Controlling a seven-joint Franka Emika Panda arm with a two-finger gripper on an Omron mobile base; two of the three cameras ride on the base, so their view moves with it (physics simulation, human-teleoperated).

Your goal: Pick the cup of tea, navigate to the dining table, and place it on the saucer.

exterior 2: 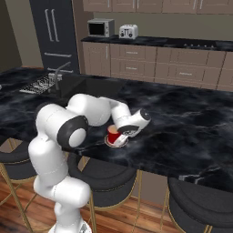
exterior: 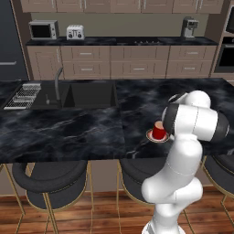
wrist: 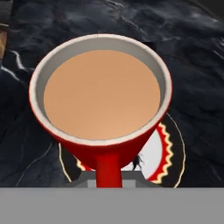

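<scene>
At centre right of the left base view the cup of tea (exterior: 158, 132) stands on the saucer (exterior: 151, 135) on the black marble counter (exterior: 68, 132), its handle pinched in the closed jaws.

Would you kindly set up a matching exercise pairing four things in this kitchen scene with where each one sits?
Things:
1. cup of tea
2. saucer
3. toaster
4. faucet

Places:
A. on the back counter, beside the microwave
B. at the sink in the dining table
C. on the dining table's near edge, under the cup
D. over the saucer, handle in the claw

Pairs: 1-D, 2-C, 3-A, 4-B
</scene>
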